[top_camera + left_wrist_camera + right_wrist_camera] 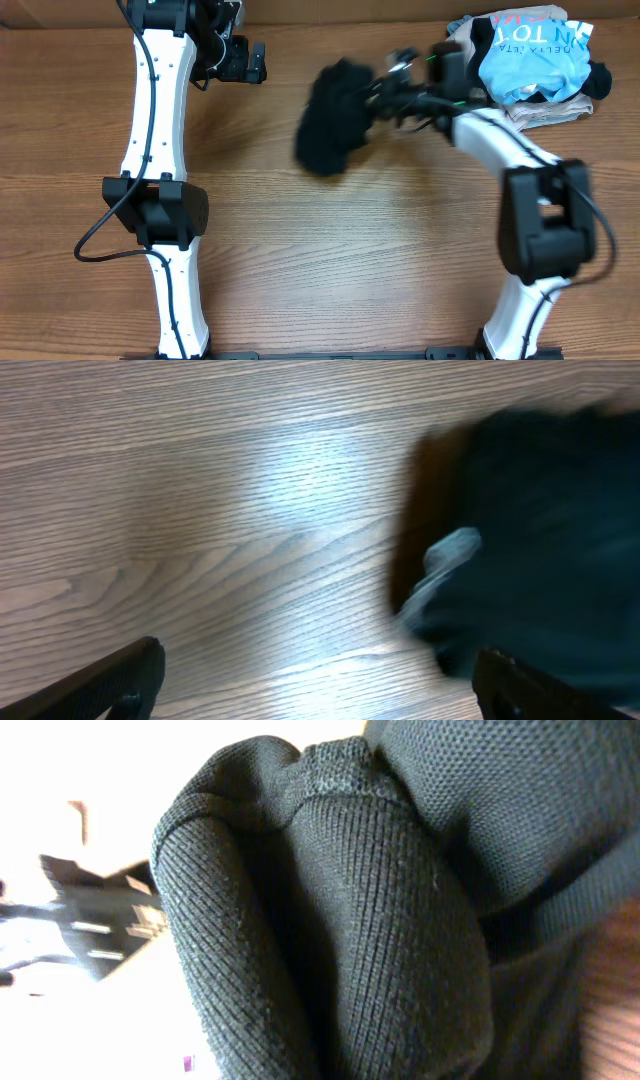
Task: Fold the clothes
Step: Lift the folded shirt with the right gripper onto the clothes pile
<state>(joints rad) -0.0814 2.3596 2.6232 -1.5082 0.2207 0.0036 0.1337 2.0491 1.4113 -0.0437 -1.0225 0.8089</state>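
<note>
The clothes are one black garment, bunched and blurred, hanging off the tip of my right gripper over the upper middle of the table. That gripper is shut on the clothes. In the right wrist view black knit fabric fills the frame and hides the fingers. My left gripper sits at the upper left, open and empty, a little left of the clothes. The left wrist view shows its two fingertips wide apart over bare wood, and the black clothes at the right with a pale tag showing.
A pile of other garments lies at the table's back right corner, a light blue shirt on top of a beige one. The wooden table stretches between both arm bases.
</note>
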